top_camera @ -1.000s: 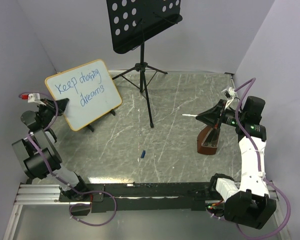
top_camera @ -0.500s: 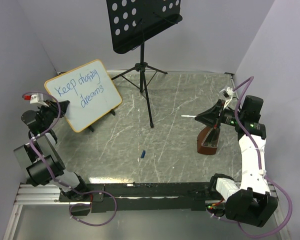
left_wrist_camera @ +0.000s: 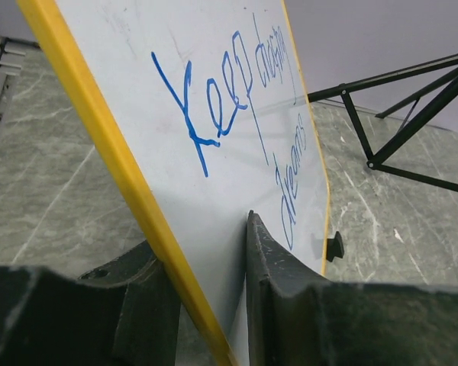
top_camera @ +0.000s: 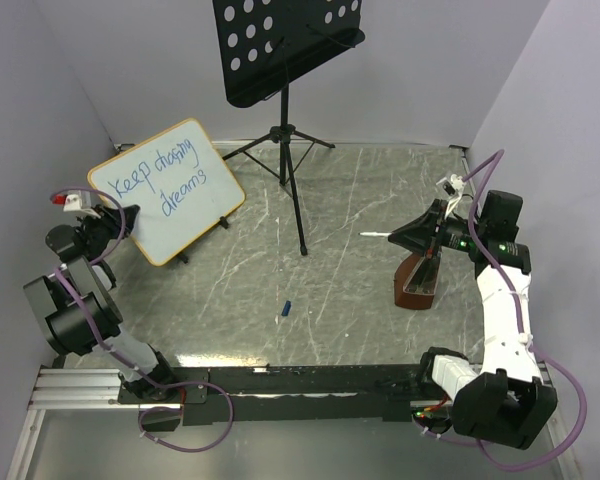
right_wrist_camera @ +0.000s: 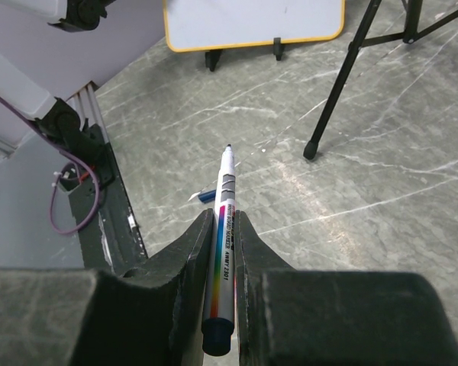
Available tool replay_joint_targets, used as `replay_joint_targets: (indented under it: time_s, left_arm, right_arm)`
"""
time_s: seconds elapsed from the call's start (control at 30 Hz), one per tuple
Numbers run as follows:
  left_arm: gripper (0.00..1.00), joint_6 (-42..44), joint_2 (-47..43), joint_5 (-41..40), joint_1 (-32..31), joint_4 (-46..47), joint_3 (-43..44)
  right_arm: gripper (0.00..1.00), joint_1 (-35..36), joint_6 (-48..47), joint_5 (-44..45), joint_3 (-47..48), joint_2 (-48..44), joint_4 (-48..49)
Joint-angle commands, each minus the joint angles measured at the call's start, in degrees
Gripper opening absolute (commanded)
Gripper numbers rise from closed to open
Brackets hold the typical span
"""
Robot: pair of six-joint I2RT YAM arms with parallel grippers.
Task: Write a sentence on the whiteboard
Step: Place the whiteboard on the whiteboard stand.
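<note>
Round-cornered orange-framed whiteboard (top_camera: 202, 208), looping blue sentence (top_camera: 172, 172), slim white marker (right_wrist_camera: 223, 229), marbled table (top_camera: 350, 290)

The whiteboard (top_camera: 167, 190) stands far left, its left edge between the left gripper's (top_camera: 126, 213) fingers; the music stand (top_camera: 285, 50) rises behind centre; a marker cap (top_camera: 287, 308) lies near centre; at right, the right gripper (top_camera: 400, 236) clamps a marker (right_wrist_camera: 224, 229).

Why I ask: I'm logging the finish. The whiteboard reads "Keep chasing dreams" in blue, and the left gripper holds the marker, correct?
No: the right gripper, not the left, holds the marker; the right wrist view shows it shut on it. The whiteboard does carry the blue sentence "Keep chasing dreams".
</note>
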Motion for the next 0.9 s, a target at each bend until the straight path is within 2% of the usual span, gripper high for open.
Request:
replay_joint_targets:
  time_s: [0.0, 0.1, 0.43, 0.7, 0.87]
  left_arm:
    - [0.21, 27.14, 3.46, -5.36, 0.66, 0.85, 1.64]
    - [0.27, 30.92, 4.78, -4.31, 0.75, 0.05, 2.08]
    - [0.27, 39.61, 6.8, -4.83, 0.75, -0.65, 3.13]
    - [0.28, 43.39, 8.21, -3.95, 0.84, -0.47, 4.63]
    - [0.28, 44.81, 8.3, -6.41, 1.01, 0.5, 2.87]
  right_arm:
    - [0.0, 0.61, -2.07, -2.29, 3.18, 0.36, -0.41]
    - [0.0, 0.53, -1.99, -2.29, 3.1, 0.54, -0.32]
    - [0.0, 1.23, -2.25, -2.2, 3.45, 1.42, -0.76]
    - [0.0, 1.32, -2.96, -2.64, 3.97, 2.38, -1.73]
    - [0.0, 1.32, -3.22, -2.82, 4.15, 2.74, -2.08]
